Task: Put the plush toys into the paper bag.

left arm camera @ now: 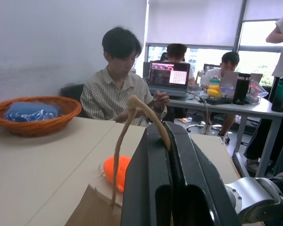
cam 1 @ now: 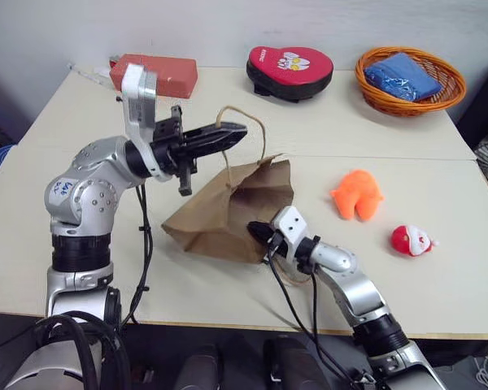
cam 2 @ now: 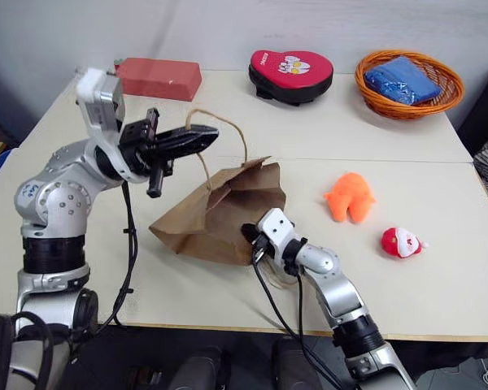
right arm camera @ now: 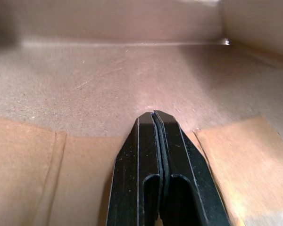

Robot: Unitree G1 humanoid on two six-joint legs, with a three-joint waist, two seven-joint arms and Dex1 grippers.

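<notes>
Bag-opening is the step in hand: my left hand pinches a handle of the paper bag, right hand clenched inside its mouth. Plush toys lie beyond the right hand; next I grasp one.

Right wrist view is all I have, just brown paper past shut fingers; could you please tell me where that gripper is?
Observer: The right gripper pokes into the mouth of the bag.
Operator: Is the left arm helping?
Observer: Yes, the left gripper is shut on a handle, held above the bag.
Operator: And the toys?
Observer: The orange toy and the red-and-white toy lie on the table, outside the bag, to the robot's right.
</notes>
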